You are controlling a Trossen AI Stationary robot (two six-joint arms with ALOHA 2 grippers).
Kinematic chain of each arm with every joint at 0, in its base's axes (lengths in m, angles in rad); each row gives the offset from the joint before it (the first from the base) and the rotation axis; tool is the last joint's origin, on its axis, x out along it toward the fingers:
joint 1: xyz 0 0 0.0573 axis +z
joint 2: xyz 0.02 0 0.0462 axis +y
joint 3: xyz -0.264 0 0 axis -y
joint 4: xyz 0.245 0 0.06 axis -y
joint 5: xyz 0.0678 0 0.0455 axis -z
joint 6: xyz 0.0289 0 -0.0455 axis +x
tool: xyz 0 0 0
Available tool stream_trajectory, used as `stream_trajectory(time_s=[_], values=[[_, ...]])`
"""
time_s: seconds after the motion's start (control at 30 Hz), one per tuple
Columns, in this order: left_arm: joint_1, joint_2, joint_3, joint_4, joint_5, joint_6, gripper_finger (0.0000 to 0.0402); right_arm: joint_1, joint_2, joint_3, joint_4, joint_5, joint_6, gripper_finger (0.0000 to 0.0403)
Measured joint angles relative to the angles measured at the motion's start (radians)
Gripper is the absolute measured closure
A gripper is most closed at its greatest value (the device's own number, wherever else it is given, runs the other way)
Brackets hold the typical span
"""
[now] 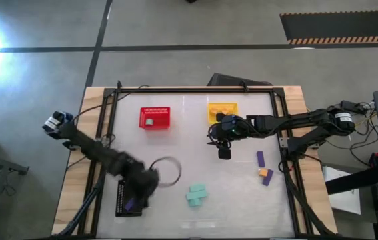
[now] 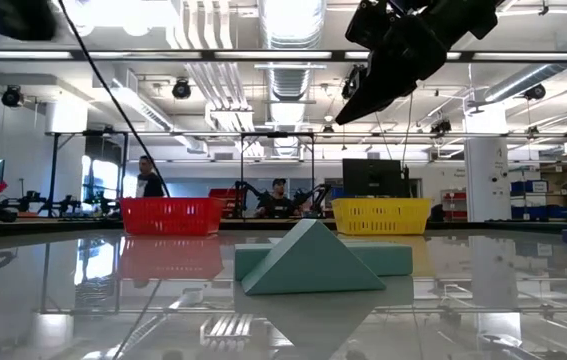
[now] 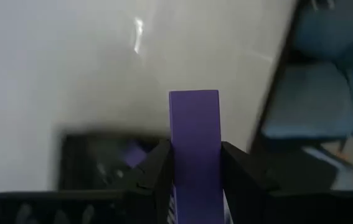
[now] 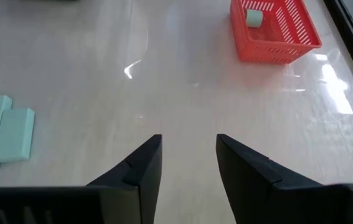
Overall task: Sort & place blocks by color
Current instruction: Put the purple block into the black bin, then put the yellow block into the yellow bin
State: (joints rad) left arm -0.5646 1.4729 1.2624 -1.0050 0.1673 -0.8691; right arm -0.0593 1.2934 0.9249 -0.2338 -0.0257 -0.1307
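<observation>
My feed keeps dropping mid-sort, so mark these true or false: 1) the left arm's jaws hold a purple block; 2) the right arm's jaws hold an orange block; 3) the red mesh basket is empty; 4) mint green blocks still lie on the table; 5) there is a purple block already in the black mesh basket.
1) The left gripper holds a long purple block: true.
2) The right gripper holds an orange block: false, its jaws stand open and empty over the table.
3) The red mesh basket is empty: false, a mint green block lies in it.
4) Mint green blocks lie on the table: true.
5) The black mesh basket holds a purple block: true.
</observation>
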Motion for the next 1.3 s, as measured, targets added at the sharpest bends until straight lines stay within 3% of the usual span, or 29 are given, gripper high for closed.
stream_trajectory(time_s=[0.13, 0.27, 0.37, 0.8, 1.17, 1.3], values=[[-0.131, -0.028, -0.041, -0.008, -0.016, -0.277, 0.0303, 0.0, 0.0, -0.001, 0.006, 0.0, 0.0, 0.0259], [-0.183, -0.021, -0.094, -0.008, -0.089, -0.575, 0.0302, 0.0, 0.0, -0.002, 0.007, 0.0, 0.0, 0.0264], [-0.183, 0.002, -0.141, -0.008, -0.09, -0.7, 0.0302, 0.0, 0.0, -0.002, 0.007, 0.0, 0.0, 0.0266], [-0.181, 0.026, -0.178, -0.009, -0.064, -0.722, 0.0285, 0.0, 0.0, -0.002, 0.007, 0.0, 0.017, 0.0267], [-0.182, 0.026, -0.236, -0.013, -0.099, -0.709, 0.0256, 0.049, 0.0, -0.004, -0.054, -0.011, 0.221, 0.0269], [-0.182, 0.026, -0.225, -0.004, -0.131, -0.627, 0.0255, 0.106, 0.0, -0.004, -0.079, -0.012, 0.345, 0.0273]])
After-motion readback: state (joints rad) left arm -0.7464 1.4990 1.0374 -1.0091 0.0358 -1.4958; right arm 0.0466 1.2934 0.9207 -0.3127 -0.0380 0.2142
